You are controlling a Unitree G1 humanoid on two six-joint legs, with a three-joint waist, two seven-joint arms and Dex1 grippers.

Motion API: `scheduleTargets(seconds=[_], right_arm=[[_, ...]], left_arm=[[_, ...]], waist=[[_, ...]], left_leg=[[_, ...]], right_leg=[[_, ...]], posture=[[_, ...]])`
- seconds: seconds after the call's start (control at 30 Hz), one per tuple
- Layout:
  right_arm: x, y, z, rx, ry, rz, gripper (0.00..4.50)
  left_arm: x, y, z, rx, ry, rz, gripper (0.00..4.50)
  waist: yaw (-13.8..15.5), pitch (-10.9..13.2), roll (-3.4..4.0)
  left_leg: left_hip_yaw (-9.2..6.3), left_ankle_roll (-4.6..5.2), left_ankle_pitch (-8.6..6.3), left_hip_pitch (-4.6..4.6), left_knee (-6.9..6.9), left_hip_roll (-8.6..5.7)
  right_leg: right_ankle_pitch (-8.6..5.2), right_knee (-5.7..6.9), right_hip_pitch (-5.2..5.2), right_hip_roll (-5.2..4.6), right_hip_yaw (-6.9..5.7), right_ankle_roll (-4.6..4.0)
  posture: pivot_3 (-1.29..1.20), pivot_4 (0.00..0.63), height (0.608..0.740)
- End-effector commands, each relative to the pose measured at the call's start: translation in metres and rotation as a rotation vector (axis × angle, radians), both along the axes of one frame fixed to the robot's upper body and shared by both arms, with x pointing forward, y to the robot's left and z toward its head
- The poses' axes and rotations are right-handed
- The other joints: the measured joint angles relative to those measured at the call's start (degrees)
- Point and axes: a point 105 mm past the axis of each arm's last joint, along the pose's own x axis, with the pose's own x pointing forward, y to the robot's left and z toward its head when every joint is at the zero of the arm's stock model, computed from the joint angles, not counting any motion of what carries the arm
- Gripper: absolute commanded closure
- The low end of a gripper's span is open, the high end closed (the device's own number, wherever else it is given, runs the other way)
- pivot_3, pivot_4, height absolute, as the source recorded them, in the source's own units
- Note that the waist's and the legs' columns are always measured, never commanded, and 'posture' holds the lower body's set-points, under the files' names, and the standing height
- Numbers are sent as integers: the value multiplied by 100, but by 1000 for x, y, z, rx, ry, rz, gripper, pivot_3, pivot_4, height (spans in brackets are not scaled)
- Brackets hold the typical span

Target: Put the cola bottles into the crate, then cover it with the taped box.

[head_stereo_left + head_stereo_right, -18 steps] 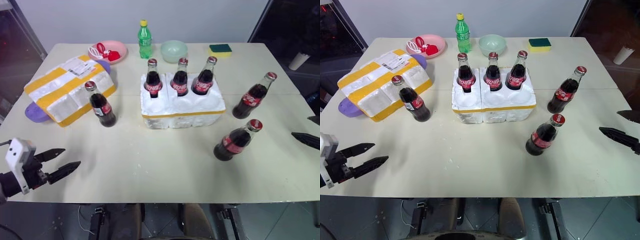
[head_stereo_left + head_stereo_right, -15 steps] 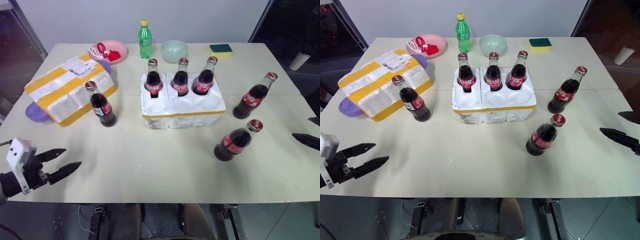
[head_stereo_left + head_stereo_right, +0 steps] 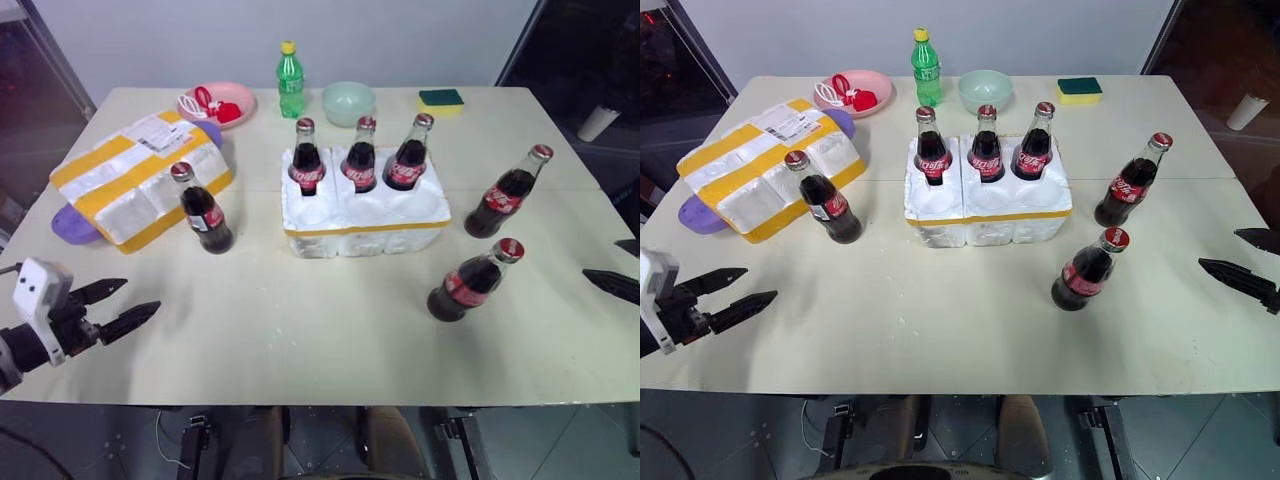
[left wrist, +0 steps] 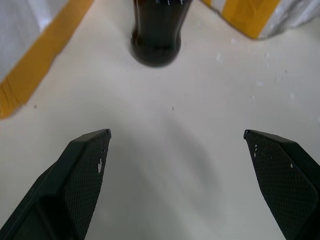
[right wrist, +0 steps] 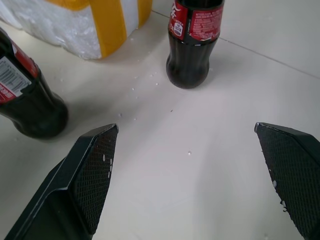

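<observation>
The crate stands mid-table with three cola bottles upright in its back wells. A loose cola bottle stands left of it, beside the taped box. Two more stand right of the crate, one farther back and one nearer. My left gripper hovers open and empty at the near left, pointing at the left bottle's base. At the right table edge my right gripper is open, facing the two right bottles and a corner of the crate.
Along the far edge stand a green bottle with a yellow cap, a pink plate with red items, a pale green bowl and a sponge. A purple object pokes out from under the taped box.
My left gripper has shifted a little farther over the table, still open. The right gripper and all the bottles stay where they were.
</observation>
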Motion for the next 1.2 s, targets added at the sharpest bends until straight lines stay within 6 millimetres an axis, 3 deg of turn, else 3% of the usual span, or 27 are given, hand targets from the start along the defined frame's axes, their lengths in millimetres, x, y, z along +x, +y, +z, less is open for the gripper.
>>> scheduleTargets(seconds=[0.03,0.2,0.33,0.53,0.7,0.97,1.03,1.13,1.2], right_arm=[[0,15,59,-13,-101,89,0],[-8,72,112,7,-109,344,0],[-16,114,129,14,-93,516,0],[-23,157,144,50,-118,669,0],[-29,174,140,83,-106,729,0],[-28,184,132,130,-100,731,0],[-27,185,131,141,-101,721,0],[-27,186,128,143,-100,707,0],[-27,186,127,142,-108,693,0]], left_arm=[[11,-1,32,-31,-88,-15,42],[37,-11,46,-48,-137,-39,42],[65,-23,40,-30,-157,-49,42],[98,-43,25,1,-164,-93,42],[119,-55,21,-2,-172,-114,42],[142,-67,22,-14,-210,-126,42],[140,-71,26,-25,-219,-159,562],[133,-74,35,-61,-194,-217,1711],[123,-76,48,-86,-169,-292,1663]], waist=[[-3,3,12],[-16,-1,31],[5,-1,27],[18,1,24],[20,5,14],[14,5,13],[6,5,12],[13,5,12],[7,8,8]], left_leg=[[1,0,0,1,1,0],[1,0,0,11,-6,6],[1,0,0,11,-4,6],[2,0,1,6,5,5],[2,0,1,3,3,5],[2,1,2,4,12,5],[1,1,2,4,13,5],[1,1,2,4,12,5],[0,1,2,3,12,5]], right_leg=[[0,3,-1,0,1,0],[0,11,0,8,3,1],[0,9,4,10,2,3],[3,13,2,9,3,5],[12,11,1,9,2,23],[16,26,0,10,2,30],[16,27,-1,10,2,31],[16,34,-4,10,2,32],[16,37,-5,11,2,33]], posture=[[0,150,739],[0,150,739],[0,150,739],[0,150,739],[0,150,739],[0,150,739],[0,150,739],[0,150,739],[0,150,739]])
